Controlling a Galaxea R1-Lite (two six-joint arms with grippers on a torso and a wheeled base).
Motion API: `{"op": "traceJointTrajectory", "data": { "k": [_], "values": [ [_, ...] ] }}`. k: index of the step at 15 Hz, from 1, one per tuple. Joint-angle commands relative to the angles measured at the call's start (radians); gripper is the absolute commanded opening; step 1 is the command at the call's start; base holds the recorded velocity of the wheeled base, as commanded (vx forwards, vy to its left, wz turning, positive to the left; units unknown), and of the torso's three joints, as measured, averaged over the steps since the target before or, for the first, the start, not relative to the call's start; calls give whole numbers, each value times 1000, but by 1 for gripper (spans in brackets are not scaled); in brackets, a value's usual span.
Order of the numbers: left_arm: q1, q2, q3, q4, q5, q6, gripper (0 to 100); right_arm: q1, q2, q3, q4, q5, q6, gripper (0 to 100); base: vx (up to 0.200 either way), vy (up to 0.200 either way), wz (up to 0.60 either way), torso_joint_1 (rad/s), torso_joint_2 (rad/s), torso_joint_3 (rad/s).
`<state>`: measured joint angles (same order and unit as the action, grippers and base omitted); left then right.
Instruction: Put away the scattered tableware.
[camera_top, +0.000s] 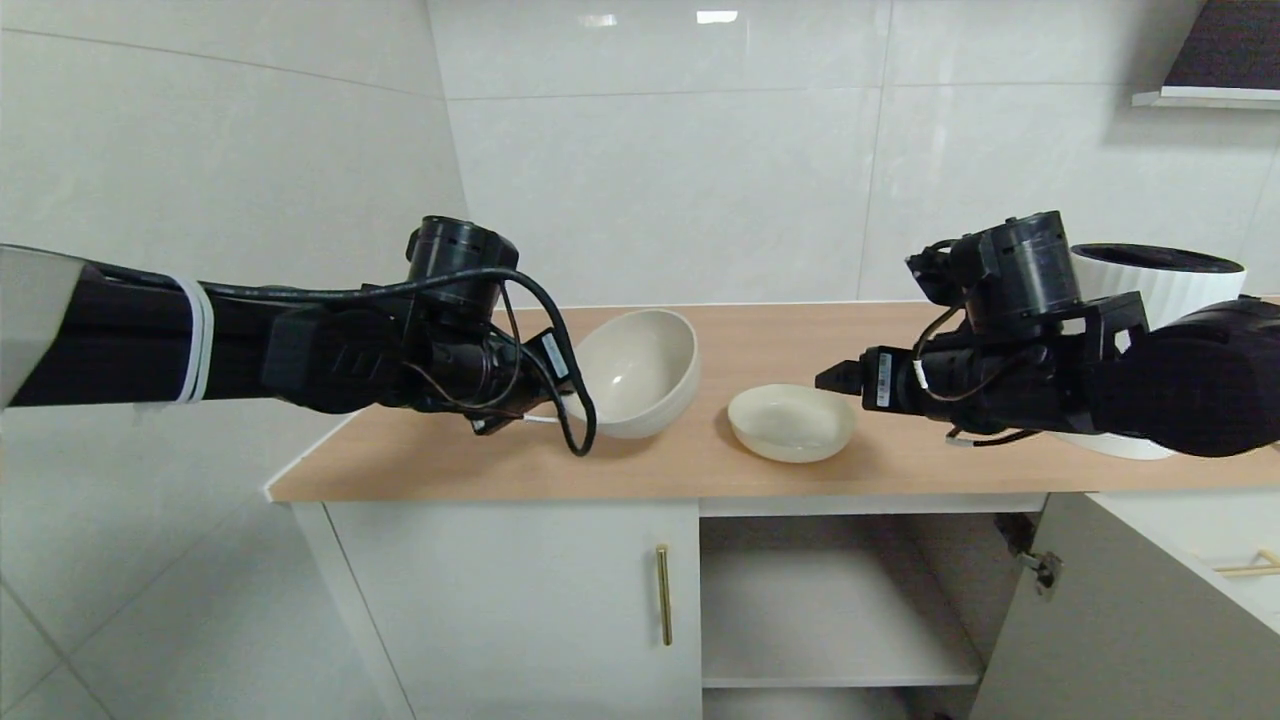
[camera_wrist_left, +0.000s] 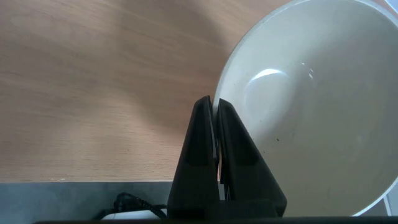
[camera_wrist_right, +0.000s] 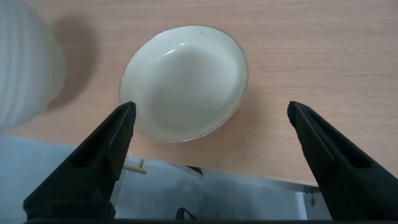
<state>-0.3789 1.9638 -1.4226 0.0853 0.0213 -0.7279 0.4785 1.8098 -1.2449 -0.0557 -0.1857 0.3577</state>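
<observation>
Toward the left end of the wooden surface (camera_top: 450, 460), the left end effector (camera_wrist_left: 214, 109) is clamped on the rim of a large cream bowl (camera_top: 640, 370) tipped sideways. A shallow cream dish (camera_top: 792, 422) sits mid-surface near the front edge, with the right end effector (camera_wrist_right: 209, 107) spread apart over it. A white ribbed container (camera_top: 1170, 275) stands at the right end.

Bare countertop (camera_top: 715, 350) between bowl (camera_top: 640, 370), dish (camera_top: 792, 422); white container (camera_top: 1170, 275) blocks right end.

Wooden countertop (camera_top: 700, 470): shallow dish (camera_top: 791, 422) mid-counter, deep bowl (camera_top: 640, 370) tilted at left, ribbed white container (camera_top: 1160, 275) right
</observation>
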Motion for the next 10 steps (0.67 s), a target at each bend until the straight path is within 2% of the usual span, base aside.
{"op": "traceJointTrajectory", "data": {
  "k": [1, 7, 10],
  "values": [
    [0, -10, 5, 1, 0, 1, 0, -3, 49, -8, -1, -23, 0, 100, 0, 0, 0, 0, 0, 0],
    [0, -17, 10, 1, 0, 1, 0, -44, 200, -80, -6, -98, 1, 100, 0, 0, 0, 0, 0, 0],
    [0, -19, 10, 1, 0, 2, 0, -46, 220, -87, -7, -103, 3, 100, 0, 0, 0, 0, 0, 0]
  ]
}}
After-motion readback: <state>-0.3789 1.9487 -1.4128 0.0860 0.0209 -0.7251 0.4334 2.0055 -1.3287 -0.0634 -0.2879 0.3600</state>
